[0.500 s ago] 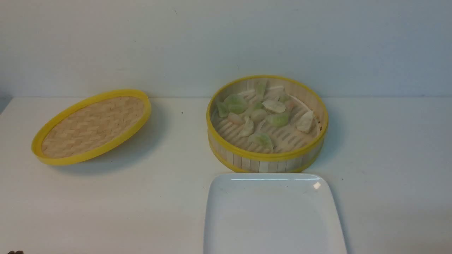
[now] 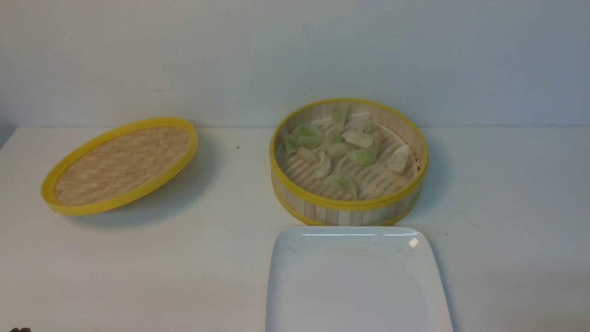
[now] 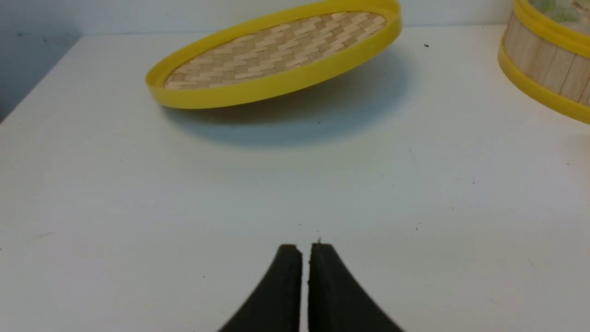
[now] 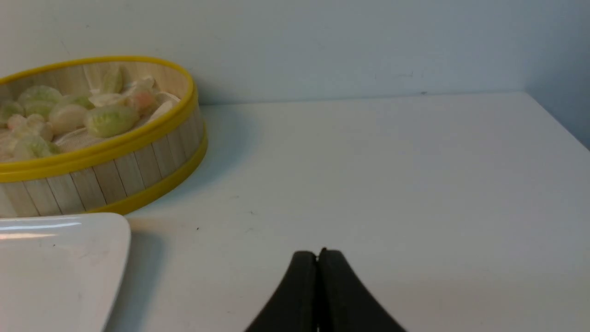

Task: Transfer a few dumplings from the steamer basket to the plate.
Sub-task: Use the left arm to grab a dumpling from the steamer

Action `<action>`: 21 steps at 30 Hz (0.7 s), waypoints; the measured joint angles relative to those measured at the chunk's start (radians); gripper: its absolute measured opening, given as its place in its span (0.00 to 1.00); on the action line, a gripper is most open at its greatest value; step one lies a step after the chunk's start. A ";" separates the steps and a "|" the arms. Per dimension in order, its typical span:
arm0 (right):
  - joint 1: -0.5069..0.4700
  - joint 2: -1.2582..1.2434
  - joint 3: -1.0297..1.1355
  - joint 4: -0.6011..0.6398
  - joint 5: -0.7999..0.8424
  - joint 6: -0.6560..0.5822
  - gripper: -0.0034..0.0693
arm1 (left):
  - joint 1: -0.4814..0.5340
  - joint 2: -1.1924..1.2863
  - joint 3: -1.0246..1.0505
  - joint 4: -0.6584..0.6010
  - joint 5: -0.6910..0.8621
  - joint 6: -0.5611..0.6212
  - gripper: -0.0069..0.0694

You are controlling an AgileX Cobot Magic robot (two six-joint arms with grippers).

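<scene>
Bamboo basket is sitting just behind your plate, dumplings lying inside it. Your left gripper and right gripper are hanging low over the table, jaws pressed together, both away from the basket.

The dumplings are lying in the steamer basket, which is sitting toward the back of the table, right of centre. The plate is lying just in front of it. The lid is resting well apart to the left, tilted.
</scene>
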 joint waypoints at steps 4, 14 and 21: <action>0.000 0.000 0.000 0.000 0.000 0.000 0.03 | 0.000 0.000 0.000 0.028 0.000 0.020 0.10; 0.000 0.000 0.000 0.000 0.000 0.000 0.03 | 0.000 0.000 0.001 0.067 -0.030 0.031 0.10; 0.000 0.000 0.000 0.000 0.000 0.000 0.03 | 0.000 0.000 0.002 -0.097 -0.333 -0.046 0.10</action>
